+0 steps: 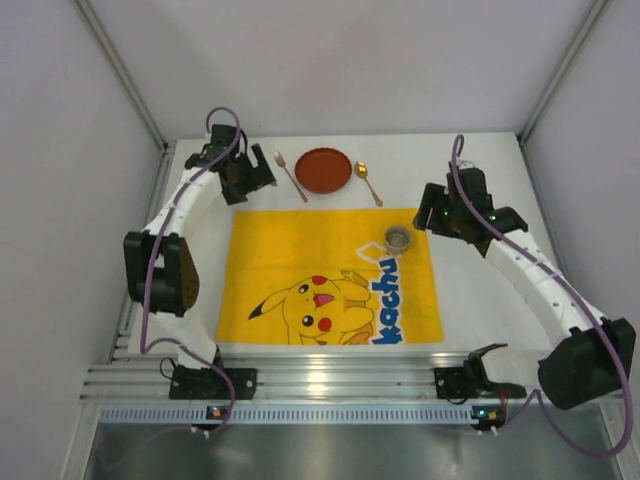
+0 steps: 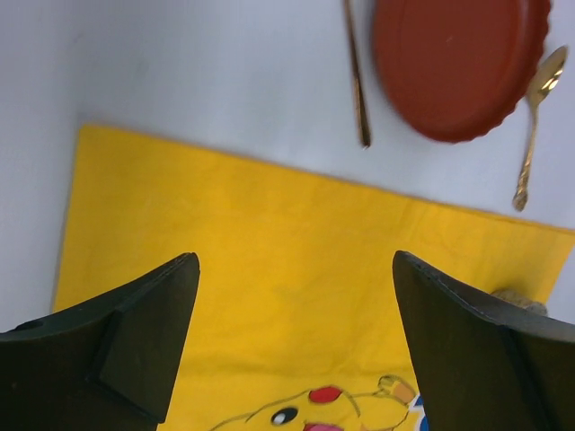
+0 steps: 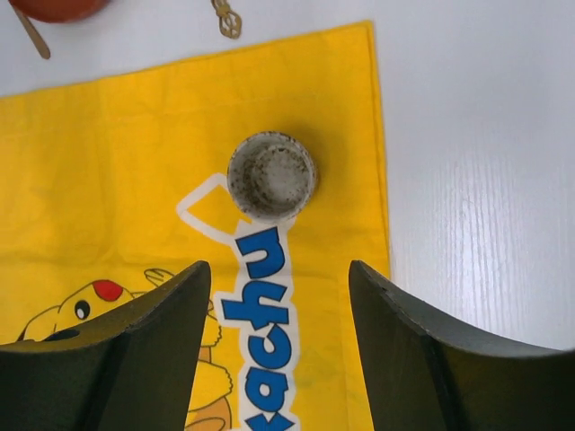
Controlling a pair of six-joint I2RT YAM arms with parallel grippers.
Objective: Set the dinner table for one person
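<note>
The white dinner table [image 1: 480,300] carries a yellow cartoon mat [image 1: 330,275]. A red plate [image 1: 323,169] lies beyond the mat's far edge, a gold fork [image 1: 291,175] to its left and a gold spoon [image 1: 369,183] to its right. A small grey speckled cup [image 1: 398,238] stands upright on the mat's far right corner. My left gripper [image 1: 250,178] is open and empty over the far left, left of the fork. My right gripper [image 1: 455,225] is open and empty, just right of the cup [image 3: 271,176]. The plate [image 2: 458,63], fork [image 2: 357,76] and spoon [image 2: 535,117] show in the left wrist view.
A ribbed aluminium rail [image 1: 330,380] runs along the near edge with both arm bases on it. White walls with metal corner posts [image 1: 120,70] close in the table on three sides.
</note>
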